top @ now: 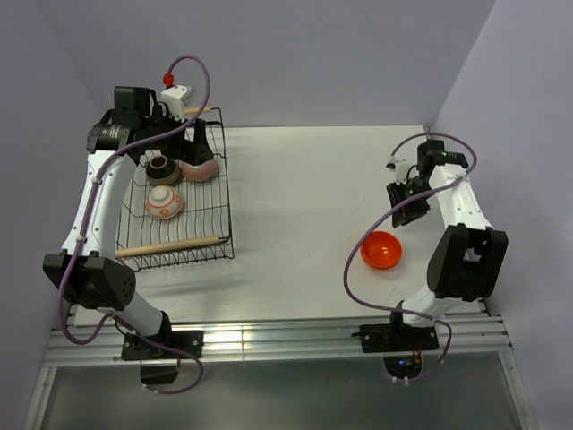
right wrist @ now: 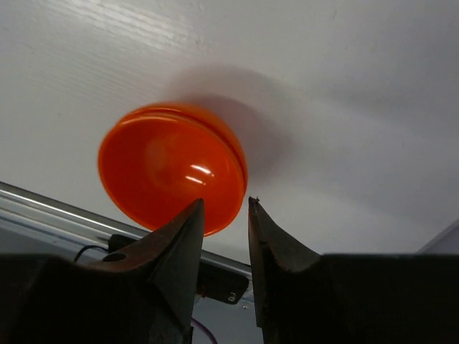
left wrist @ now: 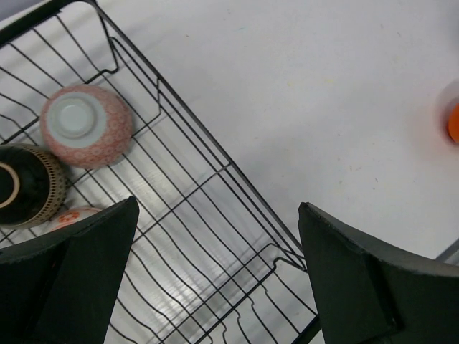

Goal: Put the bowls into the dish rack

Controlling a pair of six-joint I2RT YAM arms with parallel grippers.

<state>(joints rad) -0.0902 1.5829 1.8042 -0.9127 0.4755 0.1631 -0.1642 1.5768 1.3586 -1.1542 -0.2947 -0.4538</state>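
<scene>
The black wire dish rack stands at the left and holds three bowls: a dark tan-brown one, a pinkish one and a red-and-white one. My left gripper hovers over the rack's far end, jaws wide open and empty; below it lie the rack wires and the upturned pinkish bowl. A glossy orange bowl sits on the table at the right. My right gripper hangs just beyond it, fingers narrowed to a small gap with nothing between them, the orange bowl under the tips.
A wooden rod handle runs along the rack's near end, with another at the far end. A metal rail edges the table at the front. Purple cables loop off both arms.
</scene>
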